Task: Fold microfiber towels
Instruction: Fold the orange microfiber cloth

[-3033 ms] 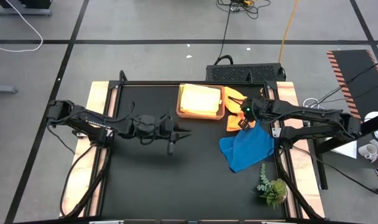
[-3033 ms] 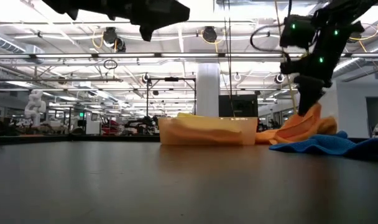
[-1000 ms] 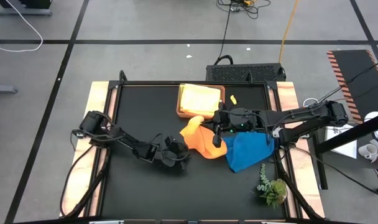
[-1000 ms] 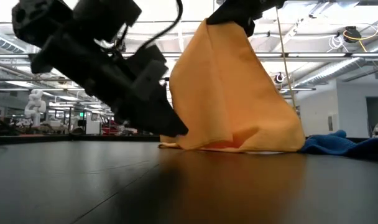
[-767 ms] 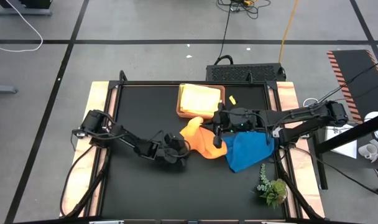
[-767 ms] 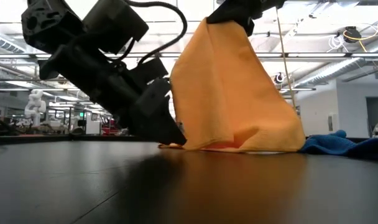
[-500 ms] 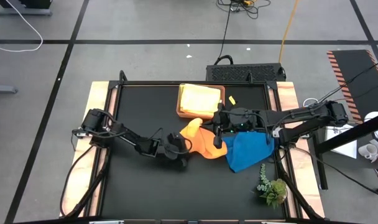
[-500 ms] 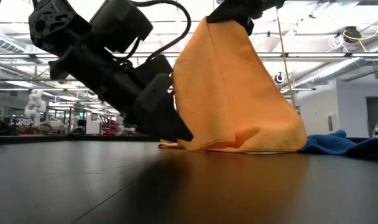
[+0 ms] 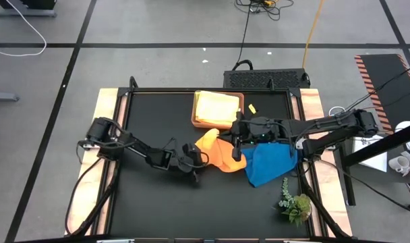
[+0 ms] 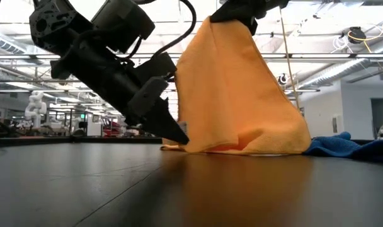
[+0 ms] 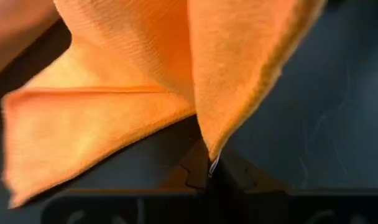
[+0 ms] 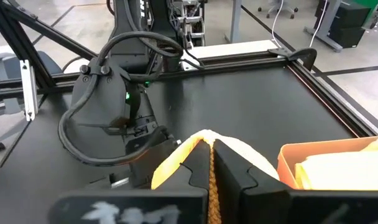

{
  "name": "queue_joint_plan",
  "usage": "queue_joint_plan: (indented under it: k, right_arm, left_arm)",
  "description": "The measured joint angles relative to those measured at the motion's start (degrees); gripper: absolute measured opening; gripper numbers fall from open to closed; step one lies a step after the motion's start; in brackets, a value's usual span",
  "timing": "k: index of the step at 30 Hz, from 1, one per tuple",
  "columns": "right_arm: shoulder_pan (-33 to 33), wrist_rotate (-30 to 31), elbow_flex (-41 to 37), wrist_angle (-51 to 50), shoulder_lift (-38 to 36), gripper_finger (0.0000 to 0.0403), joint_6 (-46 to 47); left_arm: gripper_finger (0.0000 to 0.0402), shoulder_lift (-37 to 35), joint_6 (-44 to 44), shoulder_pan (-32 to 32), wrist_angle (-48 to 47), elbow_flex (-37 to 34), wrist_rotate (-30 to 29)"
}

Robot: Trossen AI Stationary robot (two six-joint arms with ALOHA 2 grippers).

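Note:
An orange microfiber towel (image 10: pixel 235 88) hangs from my right gripper (image 10: pixel 239 14), which is raised over the table's middle and shut on the towel's top. The towel's lower part (image 10: pixel 242 148) rests on the black table. My left gripper (image 10: pixel 181 139) is low at the towel's left bottom corner, slanting down, and shut on that corner. In the high view the orange towel (image 9: pixel 215 152) lies between my left gripper (image 9: pixel 198 164) and my right gripper (image 9: pixel 237 143). A blue towel (image 9: pixel 269 162) lies crumpled to the right. A yellow towel (image 9: pixel 217 108) lies in the brown tray (image 9: pixel 218 125). My left gripper pinches the orange towel's pointed bottom corner (image 11: pixel 209 149) between its two fingertips. The fingers slant down from the table's left side. The corner is just above the table, and the cloth rises from it. My right gripper pinches the towel's top edge (image 12: pixel 207 163) between its two fingers, coming from the table's right. Cloth bulges out beyond the fingertips. The towel hangs below the gripper in a slack cone, its bottom on the table.
The tray stands at the table's far middle, with a small yellow scrap (image 9: pixel 252 108) beside it. A green plant sprig (image 9: pixel 296 202) lies at the near right corner. Raised rails (image 9: pixel 124 101) edge the table. Bare black table (image 9: pixel 151 202) spreads to the near left.
My left gripper, open beside the hanging towel's bottom left corner a second ago, has rolled a little and shut on that corner. The towel has kept hanging from my right gripper with its bottom on the table.

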Motion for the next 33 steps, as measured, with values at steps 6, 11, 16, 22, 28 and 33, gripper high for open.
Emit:
queue_joint_plan:
  k: [6, 11, 16, 22, 28, 33]
  right_arm:
    - [2.84, -0.1, 0.0, -2.17, -3.75, 0.0, 0.47]
    - [9.1, -1.25, 0.0, -3.0, -6.69, 0.0, 3.08]
    - [18.29, -4.69, 0.0, 0.29, -5.53, 0.0, 7.18]
    - [27.81, -4.72, -0.02, 9.79, -3.06, 0.0, 8.61]
    - [30.92, -1.57, -0.8, 11.41, -3.05, 0.0, 8.09]
    - [27.32, 1.29, -6.98, 10.72, -1.36, 0.0, 12.08]
  left_arm:
    - [0.0004, -14.4, 0.84, -2.4, -18.75, 0.0, -0.87]
    - [0.0003, -32.0, 0.36, -8.88, -32.6, 0.91, -3.37]
    - [0.0002, -43.7, -1.17, -18.65, -35.68, 4.65, -4.91]
    - [0.0001, -44.21, 1.56, -30.84, -39.32, 14.68, -10.76]
    - [0.0001, -39.65, 0.84, -34.21, -53.33, 23.98, -17.33]
    - [0.0001, -36.13, -8.58, -28.32, -60.74, 19.77, -13.4]
